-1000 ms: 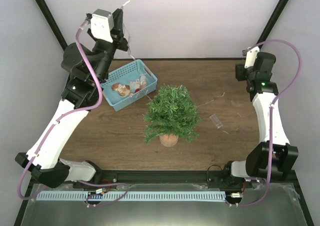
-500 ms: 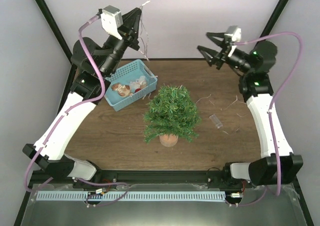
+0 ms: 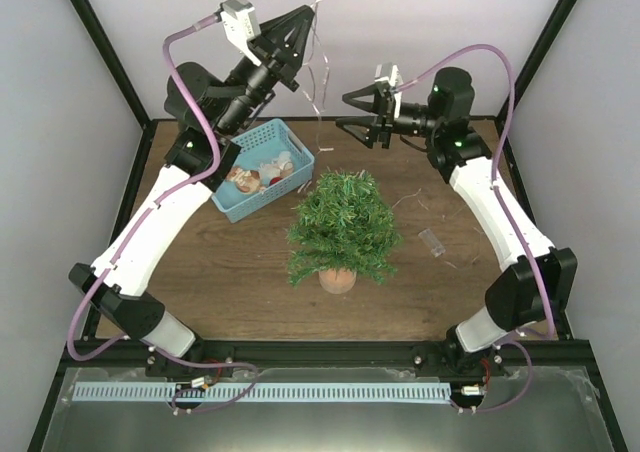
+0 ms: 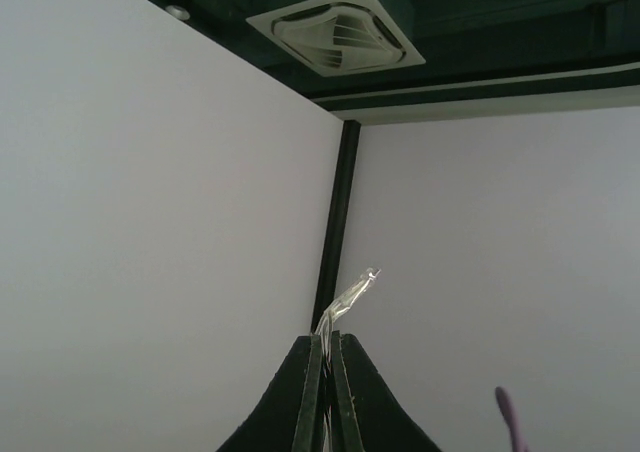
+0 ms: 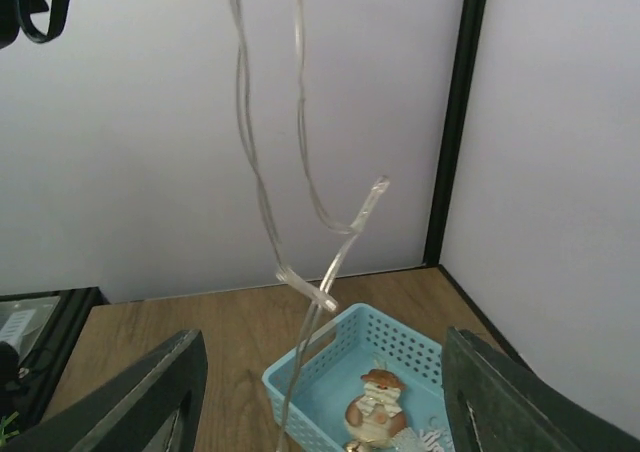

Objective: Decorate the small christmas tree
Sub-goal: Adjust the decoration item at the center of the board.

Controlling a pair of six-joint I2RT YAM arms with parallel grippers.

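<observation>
The small christmas tree [image 3: 343, 227] stands mid-table in its brown pot [image 3: 337, 279]. High above the table's back, my left gripper [image 3: 306, 16] is shut on a bunch of clear tinsel strands [image 3: 319, 67] that dangle from it. In the left wrist view the fingertips [image 4: 326, 347] pinch the strands [image 4: 350, 294], whose short end pokes out above. My right gripper [image 3: 344, 111] is open, level with the hanging strands and just right of them. From the right wrist the strands [image 5: 300, 272] hang ahead of the wide-apart fingers [image 5: 140, 397], touching neither.
A light-blue basket [image 3: 258, 169] with ornaments sits back left of the tree; in the right wrist view the basket [image 5: 330, 367] holds a small figure [image 5: 375, 412]. Loose clear strands [image 3: 440, 204] and a small clear piece [image 3: 432, 242] lie on the table right of the tree.
My left arm has kept the strands at about the same height and carried them right, toward the centre. My right arm has swung up from the back right corner to face the hanging strands.
</observation>
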